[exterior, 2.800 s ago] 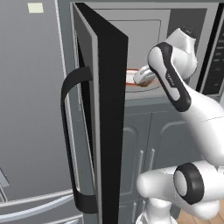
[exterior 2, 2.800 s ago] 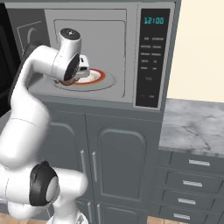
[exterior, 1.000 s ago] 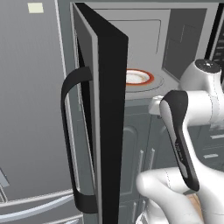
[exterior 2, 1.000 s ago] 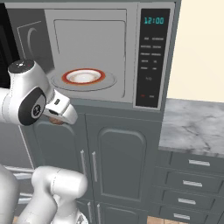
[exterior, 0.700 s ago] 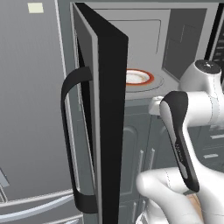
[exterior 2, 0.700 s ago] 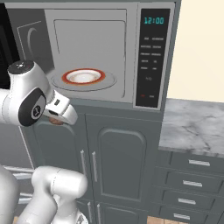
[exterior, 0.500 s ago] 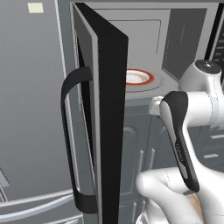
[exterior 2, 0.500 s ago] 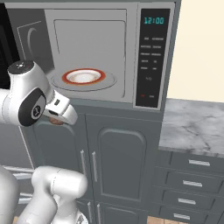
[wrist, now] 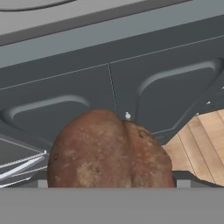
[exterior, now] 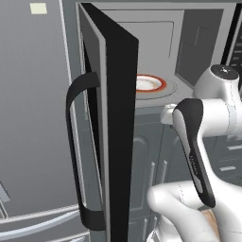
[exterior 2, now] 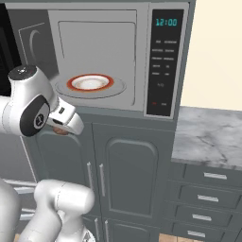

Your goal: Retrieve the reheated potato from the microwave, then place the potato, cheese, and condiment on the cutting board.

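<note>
A brown potato (wrist: 109, 153) sits between the fingertips of my gripper (wrist: 111, 183), which is shut on it. In the right base view the gripper (exterior 2: 61, 128) hangs just below the microwave (exterior 2: 160, 61), in front of the cabinet, with the potato (exterior 2: 57, 132) showing as a brown spot under the hand. The microwave door (exterior: 113, 118) stands wide open. Inside lies an orange-rimmed plate (exterior 2: 90, 82) with nothing on it. The cheese, the condiment and the cutting board are out of view.
The open door with its black handle (exterior: 75, 142) juts out on my left, beside the grey fridge (exterior: 33, 118). Grey cabinet doors (exterior 2: 127, 175) lie below the microwave. A marble counter (exterior 2: 208, 132) over drawers stands to the right. Wooden floor (wrist: 201, 144) shows below.
The gripper has come out of the microwave with the potato and dropped below its sill, leaving the plate bare. Over the last second nothing has moved.
</note>
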Controlling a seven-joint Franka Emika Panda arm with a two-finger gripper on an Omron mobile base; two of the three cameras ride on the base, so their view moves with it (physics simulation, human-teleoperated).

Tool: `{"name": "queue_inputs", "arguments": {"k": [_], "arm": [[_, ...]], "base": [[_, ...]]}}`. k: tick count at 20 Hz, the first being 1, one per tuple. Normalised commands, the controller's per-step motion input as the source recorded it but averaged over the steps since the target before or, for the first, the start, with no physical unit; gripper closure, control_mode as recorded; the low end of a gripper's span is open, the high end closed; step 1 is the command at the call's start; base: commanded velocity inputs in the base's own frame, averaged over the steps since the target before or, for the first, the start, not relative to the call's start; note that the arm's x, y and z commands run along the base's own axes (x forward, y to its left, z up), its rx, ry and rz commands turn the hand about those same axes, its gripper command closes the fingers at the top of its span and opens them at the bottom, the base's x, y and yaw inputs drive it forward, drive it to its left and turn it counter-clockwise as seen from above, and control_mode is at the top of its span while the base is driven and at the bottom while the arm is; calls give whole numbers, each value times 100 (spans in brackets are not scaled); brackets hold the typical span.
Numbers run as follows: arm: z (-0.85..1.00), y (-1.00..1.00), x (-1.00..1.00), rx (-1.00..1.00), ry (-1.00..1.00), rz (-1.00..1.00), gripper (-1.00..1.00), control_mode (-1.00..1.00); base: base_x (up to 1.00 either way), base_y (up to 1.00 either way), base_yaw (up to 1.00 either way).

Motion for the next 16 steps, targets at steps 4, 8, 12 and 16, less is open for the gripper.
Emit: {"name": "queue_inputs", "arguments": {"k": [4,8,12,16], "arm": [[0,0,0,0,0,0,100,100],[0,0,0,0,0,0,100,100],[0,0,0,0,0,0,100,100],[0,0,0,0,0,0,100,100]], "base": [[-11,0,0],[-65,-13,0],[-16,-44,-2],[20,-75,0]]}}
